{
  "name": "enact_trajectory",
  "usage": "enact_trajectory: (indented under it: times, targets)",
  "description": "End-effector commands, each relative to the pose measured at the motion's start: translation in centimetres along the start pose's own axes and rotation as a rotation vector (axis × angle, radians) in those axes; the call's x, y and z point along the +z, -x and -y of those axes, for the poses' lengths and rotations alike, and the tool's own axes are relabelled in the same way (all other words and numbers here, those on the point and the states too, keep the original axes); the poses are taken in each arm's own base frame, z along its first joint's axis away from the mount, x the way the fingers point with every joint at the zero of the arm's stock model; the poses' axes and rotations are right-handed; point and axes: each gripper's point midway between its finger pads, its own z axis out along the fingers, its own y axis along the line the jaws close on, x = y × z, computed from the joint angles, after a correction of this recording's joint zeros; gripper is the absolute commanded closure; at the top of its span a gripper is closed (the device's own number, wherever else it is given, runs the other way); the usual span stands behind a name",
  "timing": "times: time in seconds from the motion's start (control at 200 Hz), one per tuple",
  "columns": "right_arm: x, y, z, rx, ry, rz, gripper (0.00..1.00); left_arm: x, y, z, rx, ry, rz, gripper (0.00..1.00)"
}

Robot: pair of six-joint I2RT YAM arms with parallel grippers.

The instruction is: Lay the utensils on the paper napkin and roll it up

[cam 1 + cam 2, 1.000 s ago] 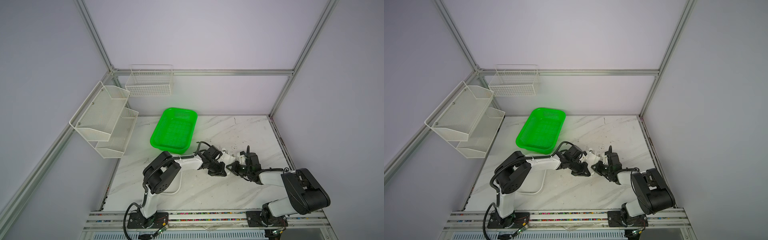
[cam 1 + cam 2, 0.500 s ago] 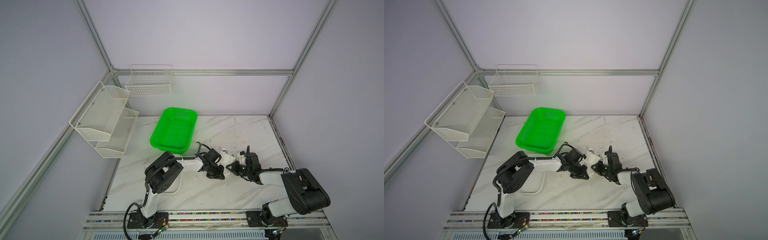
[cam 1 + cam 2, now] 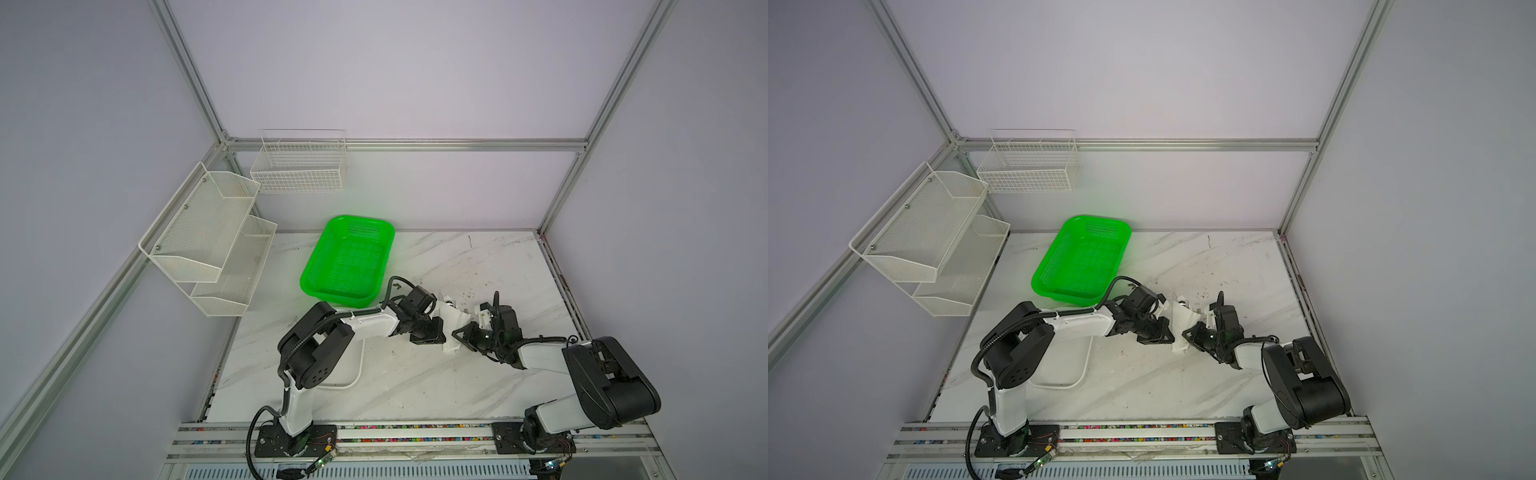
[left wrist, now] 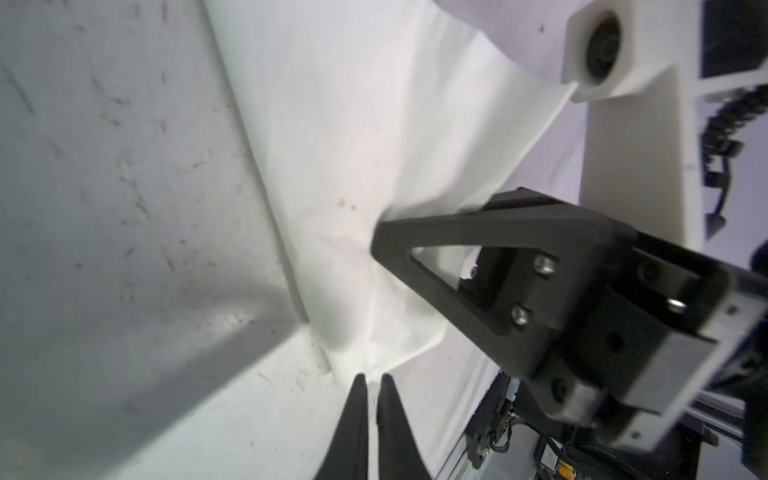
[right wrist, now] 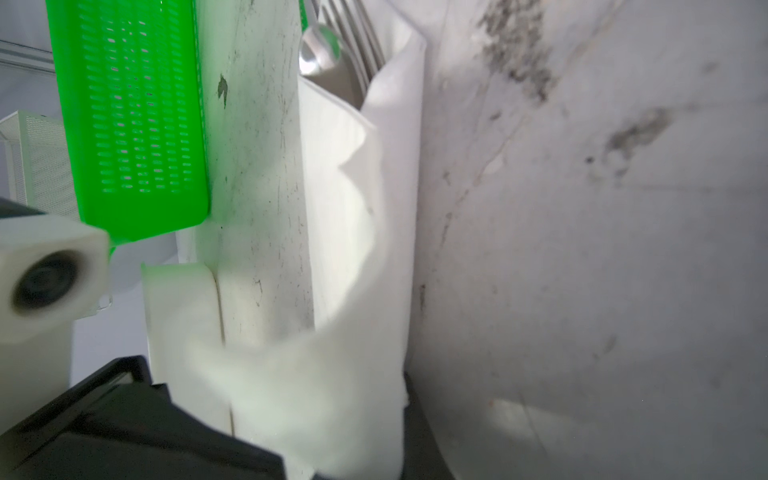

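Observation:
The white paper napkin [image 3: 451, 322] is bunched into a loose roll on the marble table, held by my right gripper only in both top views. My left gripper [image 3: 434, 334] is shut on nothing, close beside it; in the left wrist view its tips [image 4: 372, 379] are empty at the napkin's [image 4: 353, 124] edge. My right gripper [image 3: 459, 332] is shut on the other side, its black finger [image 4: 415, 232] pressed into the paper. In the right wrist view the utensils [image 5: 345, 50], fork tines and a spoon bowl, stick out of the napkin's [image 5: 365, 249] far end. The knife is hidden.
A green plastic basket [image 3: 349, 257] stands just behind the left arm. The rim of a white tray [image 3: 353, 380] shows under the left arm. White mesh shelves [image 3: 208, 232] and a wire basket [image 3: 299, 166] hang on the walls.
The left gripper has moved slightly without holding the napkin. The right arm has barely moved. Both grippers are still shut.

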Motion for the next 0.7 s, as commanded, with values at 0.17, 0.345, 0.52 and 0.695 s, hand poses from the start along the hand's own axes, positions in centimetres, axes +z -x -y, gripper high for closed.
enact_trajectory:
  times: [0.17, 0.345, 0.52, 0.695]
  targets:
    - [-0.1, -1.8, 3.2, 0.051, -0.116, -0.046, 0.86, 0.4, 0.7, 1.0, 0.045, -0.007, 0.010, 0.91]
    - [-0.1, -1.7, 3.2, 0.050, -0.115, -0.046, 0.86, 0.0, -0.7, -0.3, 0.037, 0.022, -0.011, 0.91]
    - [0.0, -1.7, 3.2, 0.050, -0.116, -0.046, 0.86, -3.2, 2.3, 3.6, 0.103, -0.065, 0.096, 0.88]
    - [0.0, -1.7, 3.3, 0.051, -0.119, -0.046, 0.86, -4.4, 6.9, 2.8, 0.026, -0.046, 0.172, 0.81]
